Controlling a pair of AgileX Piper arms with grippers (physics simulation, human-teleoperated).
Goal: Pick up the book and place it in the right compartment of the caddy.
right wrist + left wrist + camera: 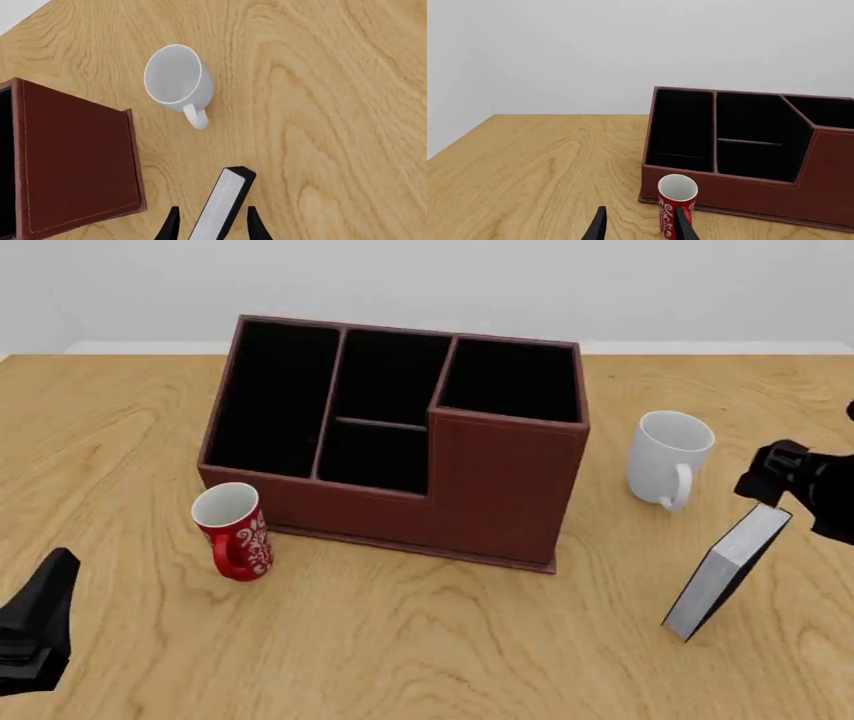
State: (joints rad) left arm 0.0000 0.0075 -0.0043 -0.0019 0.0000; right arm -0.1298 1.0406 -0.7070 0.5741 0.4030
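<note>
- Right tool (212, 220) is open near the book (727, 573), one finger on either side and not yet gripping it, and the book rests on the table with its page edges facing us.
- The book sits toward the table's right edge, well apart from the caddy (400, 440).
- We judge a grip at the top edge would let the book go down into a slot with the fingers staying above the walls.
- The right compartment (514, 380) is open at the top and looks bare, behind its high front wall; we would need to lift the book above that wall first.
- A white mug (667, 455) stands between book and caddy, so we judge a low carry could clip it.
- Our left tool (637, 225) idles near the table's near-left corner, fingers spread and holding nothing, with the red mug (234, 530) just ahead of it by the caddy's front.
</note>
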